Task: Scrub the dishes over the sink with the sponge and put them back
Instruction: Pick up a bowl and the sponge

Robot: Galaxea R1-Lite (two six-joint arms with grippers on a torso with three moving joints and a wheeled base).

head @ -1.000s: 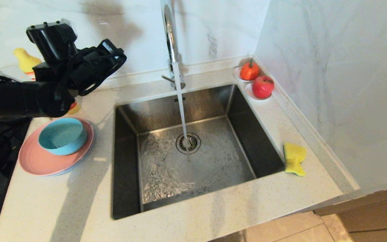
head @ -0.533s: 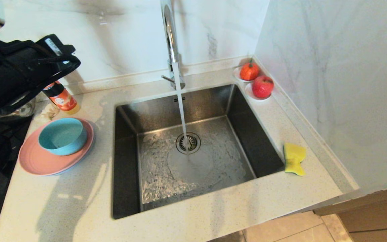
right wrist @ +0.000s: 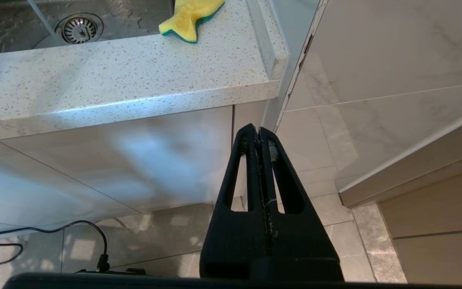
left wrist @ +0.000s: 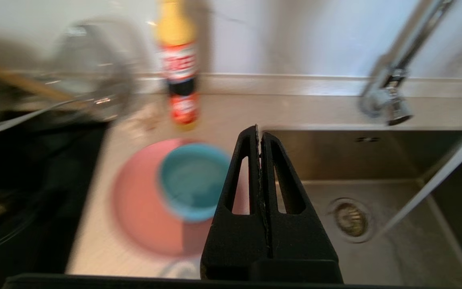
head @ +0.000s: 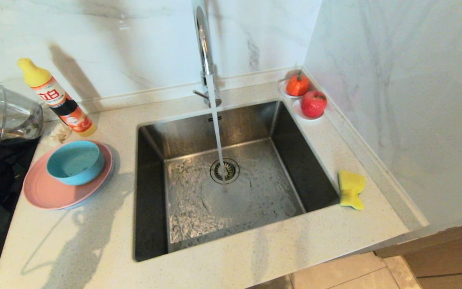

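1. Left hand (left wrist: 260, 132) of mine is pressed shut and holds nothing. It hangs over the worktop (head: 94, 241), near the edge of the sink (head: 150, 200), and points toward the dishes.
2. My right hand (right wrist: 260, 134) is shut too, and empty. It hangs still, just past the front edge of the worktop and higher than it.
3. I see the small blue bowl (head: 75, 162) sitting inside the pink plate (head: 46, 192). A thin blue-grey edge peeks out under the pink plate, so I think the other plate lies there. They sit on the worktop, on my left side of the sink.
4. My sponge (head: 351, 189) lies on the worktop on my right side of the sink, just beside the rim. Nothing touches it.
5. Water runs from the faucet (head: 203, 52) down onto the drain (head: 224, 170).
6. I think no dish is scrubbed yet. My first job is to pick up the bowl.
7. To do it well, I should open my left hand wide, come down over the near rim of the bowl, and pinch the wall firmly.
8. I should lift it straight up so the plate below does not slide.
9. The soap bottle (head: 56, 98) and glass jug (head: 12, 114) stand close behind, so I must not bump them.
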